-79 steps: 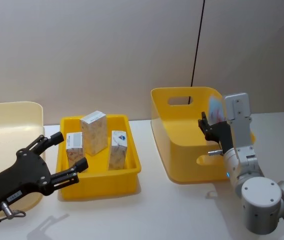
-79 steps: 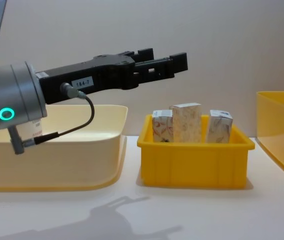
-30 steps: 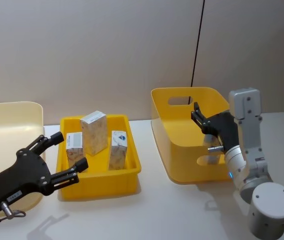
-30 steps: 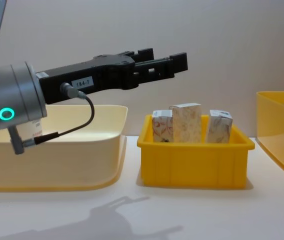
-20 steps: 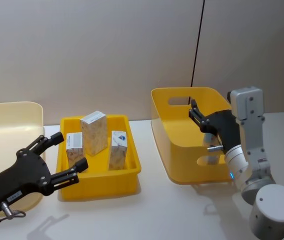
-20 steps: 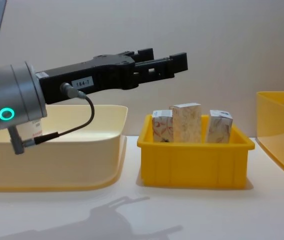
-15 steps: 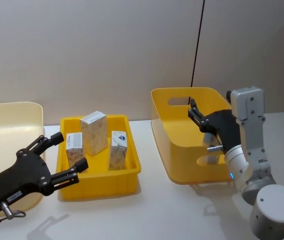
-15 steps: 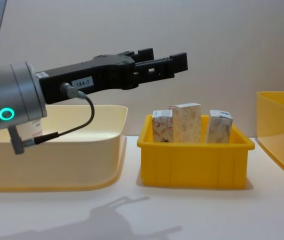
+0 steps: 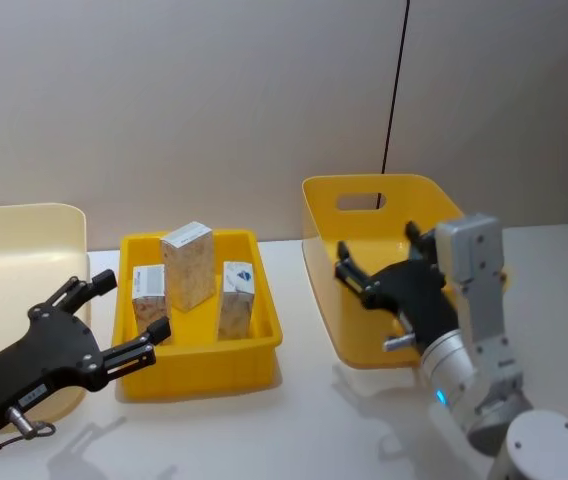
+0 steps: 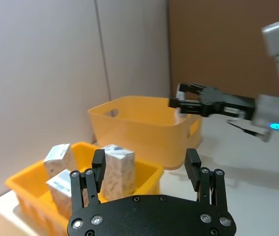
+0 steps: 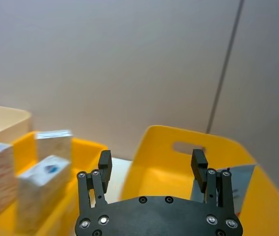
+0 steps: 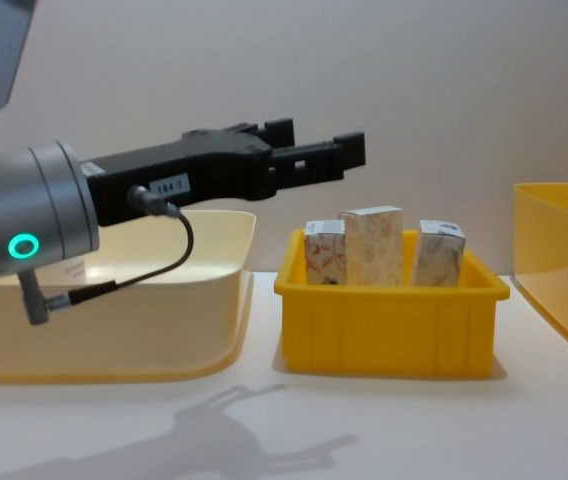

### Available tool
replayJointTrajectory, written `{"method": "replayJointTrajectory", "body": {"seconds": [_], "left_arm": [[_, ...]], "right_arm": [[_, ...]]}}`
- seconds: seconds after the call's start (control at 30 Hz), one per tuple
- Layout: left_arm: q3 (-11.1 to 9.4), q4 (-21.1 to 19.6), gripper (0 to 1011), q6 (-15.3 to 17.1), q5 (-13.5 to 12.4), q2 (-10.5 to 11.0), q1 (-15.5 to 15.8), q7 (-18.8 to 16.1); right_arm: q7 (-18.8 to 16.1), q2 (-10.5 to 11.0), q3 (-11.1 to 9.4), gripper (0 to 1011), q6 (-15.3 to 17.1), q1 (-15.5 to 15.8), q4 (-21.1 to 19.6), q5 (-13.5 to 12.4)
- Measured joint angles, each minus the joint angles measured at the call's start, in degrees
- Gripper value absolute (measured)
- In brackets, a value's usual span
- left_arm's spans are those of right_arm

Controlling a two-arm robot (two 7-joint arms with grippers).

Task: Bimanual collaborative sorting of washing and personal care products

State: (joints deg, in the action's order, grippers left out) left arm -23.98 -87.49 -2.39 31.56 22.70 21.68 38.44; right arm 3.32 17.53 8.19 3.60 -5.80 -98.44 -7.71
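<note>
Three marbled cartons [image 9: 186,264] stand upright in the small yellow tray [image 9: 194,372]; the chest view shows them side by side [image 12: 371,246]. My left gripper [image 9: 129,306] hovers open and empty just short of the tray's left front corner, higher than the carton tops [image 12: 324,140]. My right gripper [image 9: 376,242] is open and empty over the left front part of the big yellow bin [image 9: 322,212], pointing toward the tray. A light-blue tube [image 11: 235,179] leans inside that bin, behind the right fingers [image 11: 198,161].
A wide cream bin [image 9: 24,232] sits at the far left beside the tray. A strip of bare white table [image 9: 292,262] separates the tray from the big yellow bin, with more open table along the front edge. A black cable [image 9: 396,95] runs down the wall.
2.6 s ago my right gripper held the tube over the big bin; it has since let it go and swung left toward the tray. The left gripper drifted slightly back.
</note>
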Motion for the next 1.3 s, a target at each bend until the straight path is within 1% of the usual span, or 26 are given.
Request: {"method": "replayJointTrajectory", "body": {"seconds": [0.03, 0.1, 0.13, 0.3, 0.33, 0.37, 0.5, 0.53, 0.67, 0.73, 0.8, 0.83, 0.9, 1.0, 1.17, 1.2, 1.3], "left_arm": [[-0.06, -0.19, 1003, 0.11, -0.63, -0.02, -0.25, -1.17], [-0.12, -0.36, 1003, 0.22, -1.25, -0.04, -0.50, -2.35], [-0.18, -0.53, 1003, 0.33, -1.86, -0.06, -0.73, -3.49], [-0.38, -1.03, 1003, 0.62, -3.68, -0.15, -1.46, -6.93], [-0.44, -1.20, 1003, 0.73, -4.28, -0.17, -1.72, -8.05], [-0.48, -1.31, 1003, 0.78, -4.60, -0.19, -1.84, -8.62], [-0.64, -1.73, 1003, 1.00, -6.07, -0.24, -2.46, -11.44], [-0.68, -1.92, 1003, 1.09, -6.68, -0.25, -2.71, -12.63], [-0.83, -2.27, 1004, 1.31, -7.91, -0.31, -3.17, -14.89], [-0.97, -2.63, 1003, 1.51, -9.14, -0.37, -3.67, -17.21], [-1.00, -2.73, 1003, 1.55, -9.44, -0.38, -3.80, -17.77], [-1.07, -2.89, 1003, 1.66, -10.02, -0.39, -4.03, -18.86], [-1.13, -3.05, 1003, 1.75, -10.61, -0.42, -4.28, -19.97], [-1.29, -3.48, 1003, 2.00, -12.17, -0.50, -4.89, -22.90], [-1.48, -4.01, 1003, 2.28, -13.96, -0.57, -5.64, -26.31], [-1.54, -4.19, 1003, 2.38, -14.60, -0.60, -5.90, -27.52], [-1.66, -4.53, 1003, 2.57, -15.76, -0.65, -6.37, -29.72]], "right_arm": [[-0.36, 0.09, 0.23, 1001, -0.16, 0.32, -0.15, -0.43], [-1.65, 0.41, 1.06, 1001, -0.60, 1.42, -0.77, -1.93], [-2.54, 0.63, 1.62, 1001, -0.78, 2.25, -1.10, -2.97], [-4.79, 1.20, 3.20, 1001, -1.02, 4.46, -1.78, -5.86], [-5.34, 1.37, 3.55, 1001, -1.17, 5.00, -2.04, -6.59], [-5.34, 1.37, 3.55, 1001, -1.17, 5.00, -2.04, -6.59], [-6.68, 1.70, 4.49, 1001, -1.48, 6.24, -2.57, -8.20], [-6.79, 1.73, 4.56, 1001, -1.51, 6.34, -2.61, -8.37], [-7.10, 1.81, 4.74, 1001, -1.61, 6.60, -2.74, -8.73], [-7.11, 1.82, 4.75, 1001, -1.62, 6.61, -2.75, -8.75], [-7.12, 1.81, 4.75, 1001, -1.63, 6.62, -2.77, -8.76], [-7.13, 1.81, 4.76, 1001, -1.64, 6.63, -2.78, -8.76], [-7.14, 1.81, 4.76, 1001, -1.64, 6.63, -2.79, -8.76], [-7.15, 1.81, 4.75, 1001, -1.65, 6.63, -2.79, -8.76], [-7.15, 1.81, 4.75, 1001, -1.65, 6.64, -2.79, -8.76], [-7.15, 1.81, 4.75, 1001, -1.65, 6.64, -2.79, -8.76], [-7.15, 1.81, 4.75, 1001, -1.65, 6.64, -2.79, -8.76]]}}
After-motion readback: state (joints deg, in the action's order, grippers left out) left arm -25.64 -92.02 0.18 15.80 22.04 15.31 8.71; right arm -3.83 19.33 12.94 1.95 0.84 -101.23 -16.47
